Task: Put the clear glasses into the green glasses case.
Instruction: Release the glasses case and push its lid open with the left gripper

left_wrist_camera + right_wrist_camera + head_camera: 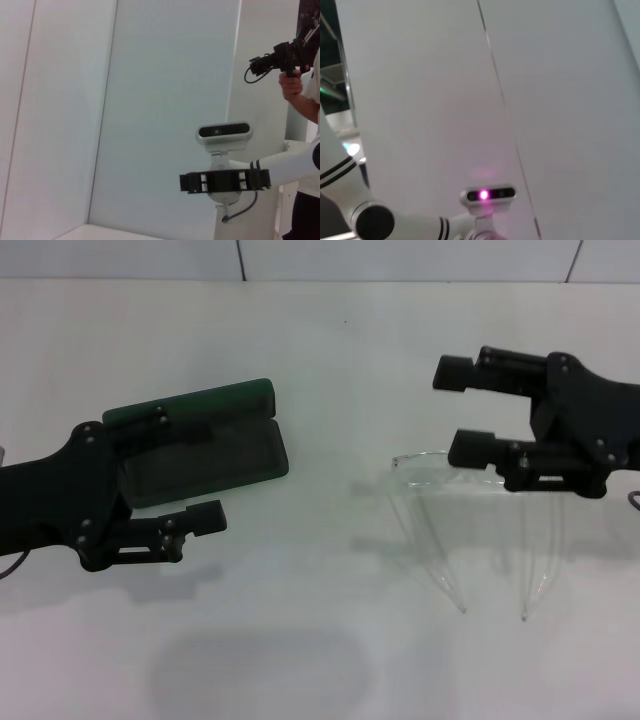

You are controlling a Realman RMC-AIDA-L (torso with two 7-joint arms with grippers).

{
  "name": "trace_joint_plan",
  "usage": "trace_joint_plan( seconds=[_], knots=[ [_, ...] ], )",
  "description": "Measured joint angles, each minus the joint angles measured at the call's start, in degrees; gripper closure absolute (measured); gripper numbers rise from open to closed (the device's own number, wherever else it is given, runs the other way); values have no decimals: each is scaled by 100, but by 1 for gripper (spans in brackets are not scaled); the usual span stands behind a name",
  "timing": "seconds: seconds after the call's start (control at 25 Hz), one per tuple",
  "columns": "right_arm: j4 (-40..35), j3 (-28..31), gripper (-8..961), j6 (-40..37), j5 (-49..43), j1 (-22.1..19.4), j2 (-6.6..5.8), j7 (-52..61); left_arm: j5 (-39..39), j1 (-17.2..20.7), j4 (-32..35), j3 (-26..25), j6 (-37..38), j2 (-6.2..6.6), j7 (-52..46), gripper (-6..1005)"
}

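Observation:
The green glasses case (215, 465) lies open on the white table, left of centre, with its lid (190, 403) raised at the back. My left gripper (212, 473) is open at the case's left end. One finger reaches over the case and the other hangs in front of it. The clear glasses (425, 475) rest on the table at the right, with their temple arms (440, 560) pointing toward the front edge. My right gripper (448, 410) is open above the glasses' front. I cannot tell whether its nearer finger touches the frame. Neither wrist view shows the case or the glasses.
The white table (320, 640) runs back to a pale wall (300, 260). In the left wrist view the right arm's wrist and camera (223, 132) show far off, and a person (300, 90) stands holding a camera. The right wrist view shows the left arm's lit camera (487, 194).

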Motion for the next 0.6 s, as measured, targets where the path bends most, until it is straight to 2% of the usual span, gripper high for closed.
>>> trace_joint_plan(
  seconds=[0.6],
  knots=[
    [-170, -143, 214, 11, -255, 77, 3, 93, 26, -57, 16, 0, 9, 22, -90, 167]
  ],
)
